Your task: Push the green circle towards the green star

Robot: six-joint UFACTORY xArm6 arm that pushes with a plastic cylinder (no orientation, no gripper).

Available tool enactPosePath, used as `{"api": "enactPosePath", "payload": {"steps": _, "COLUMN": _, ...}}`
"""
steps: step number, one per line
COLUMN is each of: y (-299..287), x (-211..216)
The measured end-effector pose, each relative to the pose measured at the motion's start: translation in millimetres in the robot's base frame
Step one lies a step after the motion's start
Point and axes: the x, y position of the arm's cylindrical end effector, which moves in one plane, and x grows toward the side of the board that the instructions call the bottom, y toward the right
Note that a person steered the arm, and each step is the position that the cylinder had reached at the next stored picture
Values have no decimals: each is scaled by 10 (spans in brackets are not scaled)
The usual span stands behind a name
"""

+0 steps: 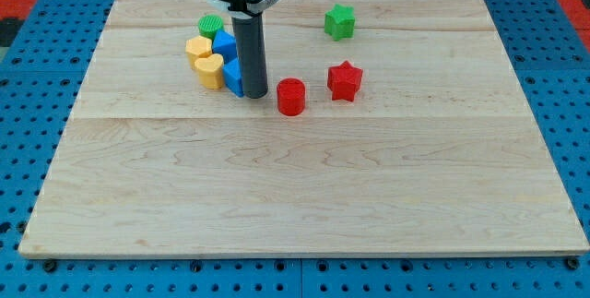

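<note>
The green circle (211,27) sits at the top of a cluster of blocks toward the view's upper left. The green star (339,22) stands alone to its right, near the view's top. My tip (255,94) rests on the board below and to the right of the green circle, touching the right side of a blue block (233,77) in the cluster. The rod hides part of that blue block.
The cluster also holds a yellow hexagon (197,49), a yellow heart (209,71) and a second blue block (225,44). A red cylinder (291,96) and a red star (344,80) lie right of my tip. The wooden board (304,196) ends at a blue pegboard.
</note>
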Motion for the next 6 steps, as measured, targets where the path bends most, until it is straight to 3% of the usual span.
{"api": "enactPosePath", "payload": {"steps": 1, "y": -262, "x": -176}}
{"api": "enactPosePath", "payload": {"steps": 2, "y": 65, "x": -236}}
{"api": "enactPosePath", "payload": {"steps": 3, "y": 637, "x": -687}}
{"api": "enactPosePath", "payload": {"steps": 5, "y": -634, "x": -1803}}
{"api": "enactPosePath", "payload": {"steps": 6, "y": -1026, "x": -1448}}
